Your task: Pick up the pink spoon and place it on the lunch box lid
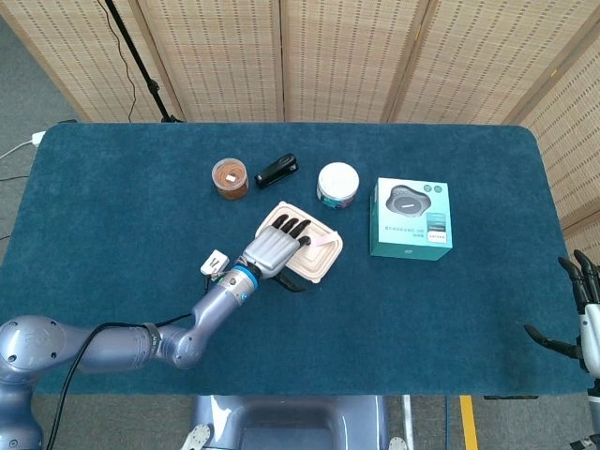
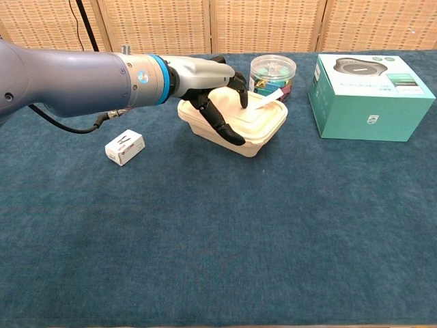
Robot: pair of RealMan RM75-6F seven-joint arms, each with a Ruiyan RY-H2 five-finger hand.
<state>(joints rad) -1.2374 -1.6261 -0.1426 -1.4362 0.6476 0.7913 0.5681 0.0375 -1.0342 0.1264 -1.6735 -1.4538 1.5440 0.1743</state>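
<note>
The left hand [image 2: 212, 89] is reaching over the lid [image 2: 254, 116], fingers spread, gripping nothing. The spoon [image 2: 265, 102] is lying on the lid, just beyond the fingertips. Only the head view is showing the right hand [image 1: 583, 309], fingers apart, at the table's far right edge.

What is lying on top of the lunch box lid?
The pink spoon lies on the lunch box lid. The left hand hangs over the lid's left part, its fingers covering that area, so the lid beneath them cannot be seen.
</note>
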